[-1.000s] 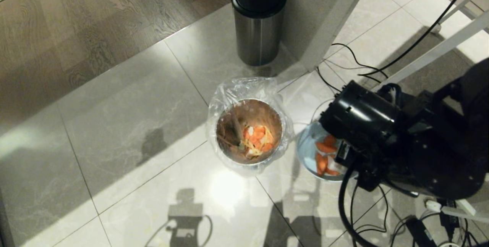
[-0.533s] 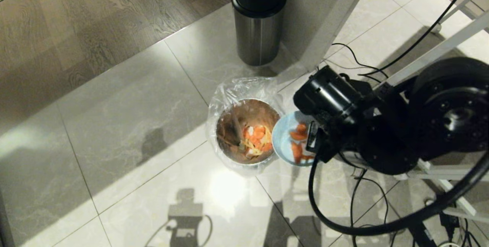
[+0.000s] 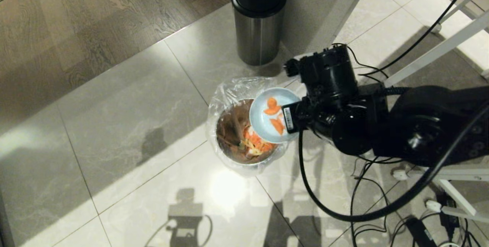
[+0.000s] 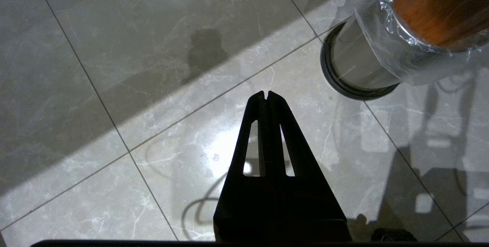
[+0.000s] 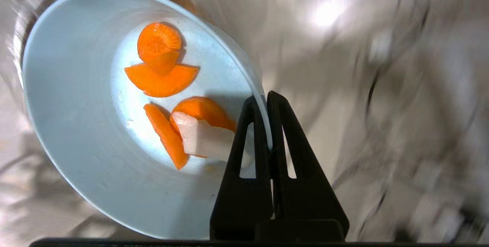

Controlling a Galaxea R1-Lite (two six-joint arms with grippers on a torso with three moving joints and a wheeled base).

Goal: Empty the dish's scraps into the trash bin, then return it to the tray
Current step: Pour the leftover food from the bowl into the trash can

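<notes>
Right gripper [image 5: 267, 100] pinched tight on the dish [image 3: 273, 115] rim, dish held roughly level partly over the trash bin [image 3: 233, 125] mouth, scraps [image 5: 172, 86] lying inside; left gripper [image 4: 266, 96] closed, empty, parked beside the bin.

The right arm [image 3: 382, 125] is all black, chunky glossy housings, a fat cylindrical wrist section, and a big rounded joint with a few small screws showing on its face. A thick black cable [image 3: 344, 212] loops off it in a wide curve, and there's a little white label with dark print near the wrist. Both the right gripper [image 5: 266, 98] and left gripper [image 4: 266, 95] are matte black, with two narrow tapered fingers, each with a long slot cut through.
</notes>
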